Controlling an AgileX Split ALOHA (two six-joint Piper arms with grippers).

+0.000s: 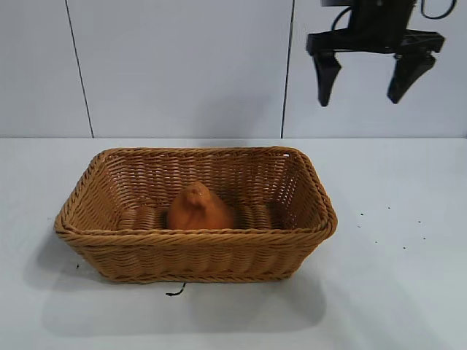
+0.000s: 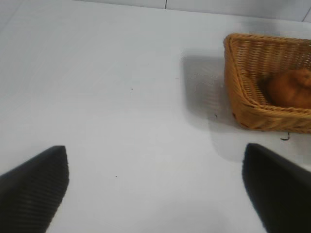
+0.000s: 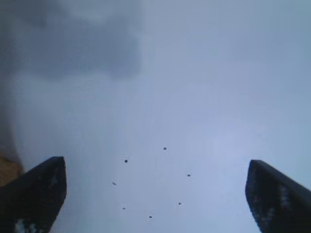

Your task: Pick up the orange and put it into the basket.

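Observation:
The burnt-orange, knobbly orange (image 1: 198,208) lies inside the tan woven basket (image 1: 109,244) at the table's middle. It also shows in the left wrist view (image 2: 290,88), inside the basket (image 2: 238,85). My right gripper (image 1: 361,93) hangs open and empty high above the table, to the right of and behind the basket. In its own view (image 3: 155,194) it looks down on bare table with dark specks. My left gripper (image 2: 155,187) is open and empty over bare table, apart from the basket; it is out of the exterior view.
The white table (image 1: 408,292) carries a few dark specks (image 1: 376,227) to the right of the basket. A small dark scrap (image 1: 176,292) lies at the basket's front foot. A pale panelled wall stands behind.

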